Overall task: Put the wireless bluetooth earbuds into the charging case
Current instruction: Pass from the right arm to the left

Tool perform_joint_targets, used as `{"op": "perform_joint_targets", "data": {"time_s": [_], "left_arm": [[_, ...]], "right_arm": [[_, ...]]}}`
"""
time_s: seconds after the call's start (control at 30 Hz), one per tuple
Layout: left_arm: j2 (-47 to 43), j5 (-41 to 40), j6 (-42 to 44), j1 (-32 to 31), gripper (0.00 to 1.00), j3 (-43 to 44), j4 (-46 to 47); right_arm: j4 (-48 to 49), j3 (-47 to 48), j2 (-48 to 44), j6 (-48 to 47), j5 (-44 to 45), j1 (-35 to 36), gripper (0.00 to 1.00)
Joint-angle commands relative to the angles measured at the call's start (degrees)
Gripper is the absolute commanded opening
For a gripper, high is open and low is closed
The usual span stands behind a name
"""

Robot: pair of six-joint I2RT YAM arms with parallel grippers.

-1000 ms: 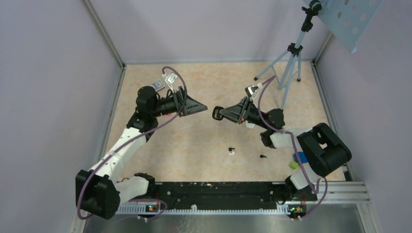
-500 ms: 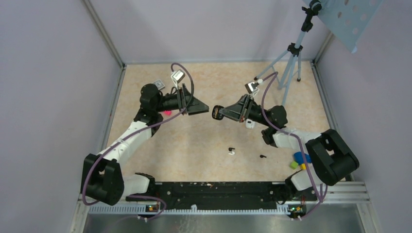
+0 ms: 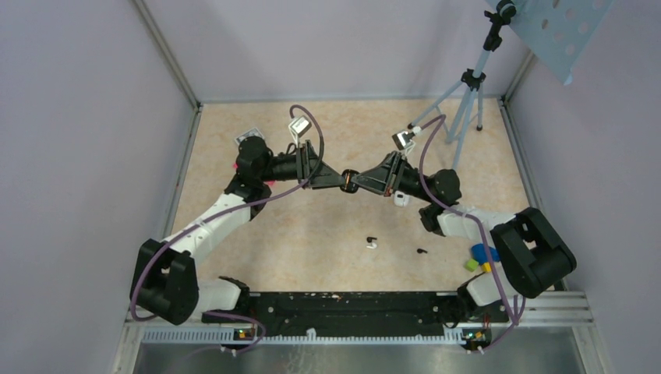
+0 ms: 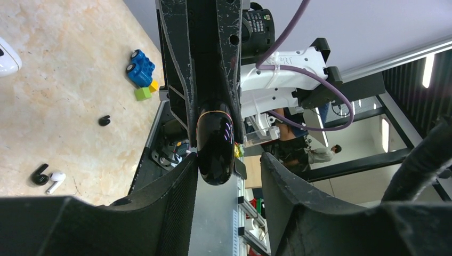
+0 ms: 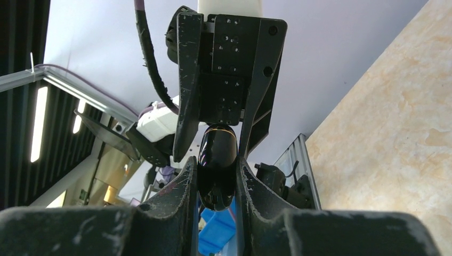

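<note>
A: Where is the charging case (image 3: 348,180)?
B: Up in the air, over the middle of the table (image 3: 312,234). The right gripper (image 5: 217,169) pinches it from both sides.
A: And the left gripper (image 4: 226,162)?
B: Its fingers are half open around the case's other end. One finger touches the case. The other has a gap beside it.
A: Where are the earbuds?
B: Down on the table. A black earbud (image 3: 369,239) and a white earbud (image 3: 374,245) lie side by side, at about 5 o'clock from the case. A second black earbud (image 3: 422,252) lies farther out, between 4 and 5 o'clock.
</note>
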Motion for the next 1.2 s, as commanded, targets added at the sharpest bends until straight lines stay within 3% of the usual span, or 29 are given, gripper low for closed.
{"op": "perform_joint_targets", "data": {"time_s": [0.0,0.33,0.63,0.77,0.93,1.17], "left_arm": [[0.51,0.16,-1.08,-0.42,0.51,1.70,4.73],[1.84,1.01,-0.93,-0.46,0.39,2.33,5.19],[1.48,0.30,-0.16,-0.44,0.16,1.98,4.68],[1.01,0.63,0.47,-0.47,0.00,2.09,5.04],[1.10,2.42,-0.62,-0.42,0.00,2.11,8.44],[1.77,4.69,-5.14,-0.37,0.00,0.27,17.48]], "right_arm": [[2.25,2.13,-1.20,-0.63,-0.02,0.64,0.00],[1.65,3.65,-0.25,-0.68,0.74,0.79,0.00],[1.02,4.64,0.60,-0.83,0.75,0.96,0.00],[5.18,2.51,1.26,-0.78,-0.41,0.86,0.00],[21.46,0.89,7.66,6.44,-4.60,0.86,0.00],[21.60,2.76,8.92,6.14,-8.84,1.03,0.00]]}}
